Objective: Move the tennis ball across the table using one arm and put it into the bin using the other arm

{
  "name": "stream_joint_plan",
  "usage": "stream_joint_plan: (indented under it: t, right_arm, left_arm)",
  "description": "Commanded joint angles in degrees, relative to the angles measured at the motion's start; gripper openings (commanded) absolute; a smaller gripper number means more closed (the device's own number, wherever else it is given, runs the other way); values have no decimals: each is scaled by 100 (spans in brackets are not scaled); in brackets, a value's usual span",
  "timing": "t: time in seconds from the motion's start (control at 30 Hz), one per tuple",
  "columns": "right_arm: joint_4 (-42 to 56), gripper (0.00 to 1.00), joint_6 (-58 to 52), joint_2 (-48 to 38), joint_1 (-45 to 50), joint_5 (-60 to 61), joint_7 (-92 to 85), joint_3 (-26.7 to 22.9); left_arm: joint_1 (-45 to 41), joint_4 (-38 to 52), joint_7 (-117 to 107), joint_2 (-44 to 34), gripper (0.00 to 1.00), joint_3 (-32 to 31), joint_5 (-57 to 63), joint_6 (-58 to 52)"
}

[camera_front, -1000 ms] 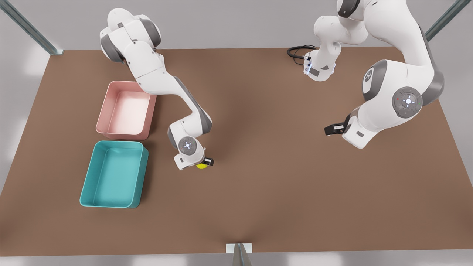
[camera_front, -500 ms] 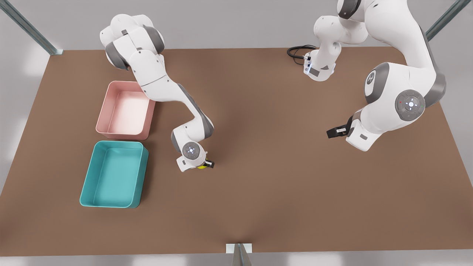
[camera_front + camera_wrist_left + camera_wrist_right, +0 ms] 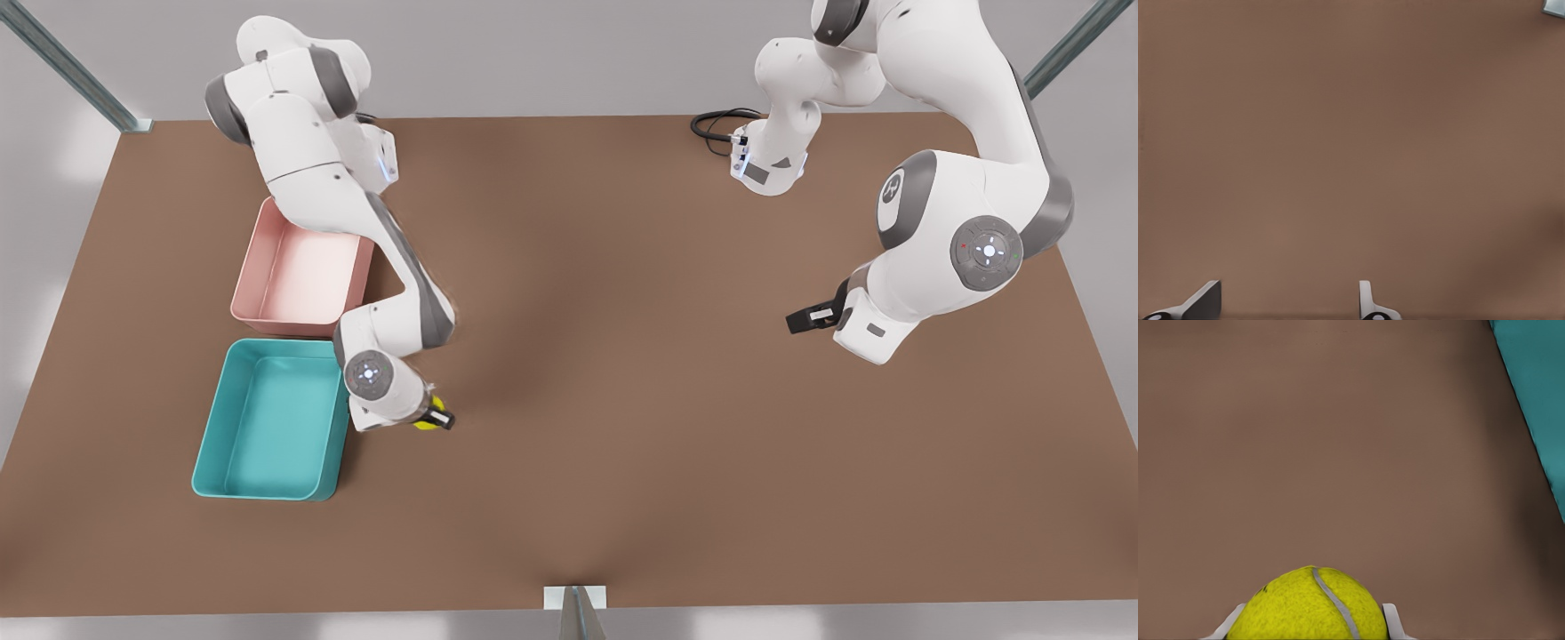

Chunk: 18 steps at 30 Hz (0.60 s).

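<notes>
a: two tubs sit at the front view's left: a pink tub [image 3: 302, 271] farther back, and the bin [image 3: 267, 422], teal, nearer the camera. what's next along?

b: the right gripper [image 3: 434, 416], just beside the bin's long wall and above the table [image 3: 622, 373]. its fingers are closed around the tennis ball [image 3: 426, 420]. in the right wrist view the tennis ball [image 3: 1310, 605] sits between the two pale fingertips [image 3: 1393, 620], seam facing up, with a strip of the bin [image 3: 1538, 393] at the edge.

a: so the ball is off the table?

b: i judge it is carried, though the gap under it can't be read. it is not over the bin yet, only beside it.

a: how will it handle?

b: light, i'd say, with a fuzzy felt that gives the pads good friction. it's springy, so a squeeze across its widest part holds best; off centre it could squirt out. dropped from height, it may bounce over those low walls, so release low.

a: and further to the front view's right?

b: the left gripper [image 3: 805, 317], well apart from the ball, waiting over bare table. the left wrist view shows its fingertips [image 3: 1205, 301] spread wide with nothing between them.
</notes>
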Motion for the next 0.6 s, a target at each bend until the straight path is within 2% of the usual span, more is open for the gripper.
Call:
stream_joint_plan:
  t: [0.0,0.1,0.23,0.27,0.47,0.57]
  right_arm:
    - [-5,73,-1054,-160,-535,-180,-2911,-9]
    - [-22,73,-1274,-186,-1396,-628,-4335,-35]
    - [-119,75,-1239,-213,-1353,-646,-5030,-615]
    - [-119,100,-1230,-221,-1344,-628,-5012,-616]
    - [-75,100,-1467,-450,-1300,-584,-4907,-563]
    - [285,100,-2952,-1284,-1344,-619,-4766,-325]
  left_arm:
    - [-7,2,-90,-7,100,0,10,-4]
    - [-7,2,-90,-7,100,0,10,-4]
    - [-7,2,-90,2,100,0,10,-4]
    - [-7,2,-90,2,100,0,10,-4]
    - [-16,2,-90,2,100,0,10,-4]
    - [-16,2,-90,2,100,0,10,-4]
